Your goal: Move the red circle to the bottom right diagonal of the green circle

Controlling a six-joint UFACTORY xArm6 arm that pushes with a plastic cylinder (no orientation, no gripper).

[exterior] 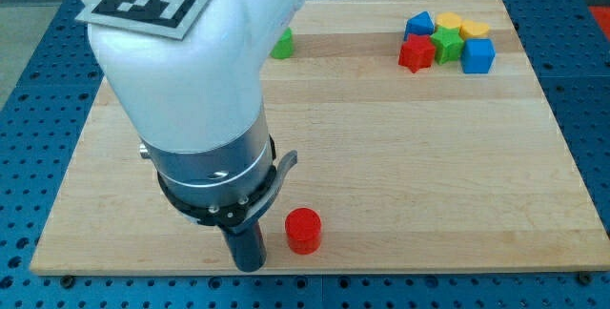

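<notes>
- The arm's big white housing fills the view's left, and the dark rod comes down near the bottom edge of the wooden table (381, 156).
- My tip (250, 267) sits at the view's bottom, just to the left of the red circle (304, 231), close beside it; whether the two touch I cannot tell from here.
- This tool has nothing to open or close: it is a bare rod, holding nothing, able only to push.
- The red circle stands near the table's bottom edge, well apart from everything else.
- The green circle (281, 45) is far up the view, half hidden behind the arm's housing, so only its right part shows.
- A cluster sits at the view's top right: a red star (416, 53), a green block (445, 45), a blue cube (477, 56), another blue block (418, 25) and two yellow blocks (448, 21) (474, 30).
- To my eye the step in hand is lining up behind the red circle; the long push has hardly got anywhere.
- Next the tip would need to get under the red circle, on its bottom-left side, and drive it up the view, stopping just below and right of the green circle.
</notes>
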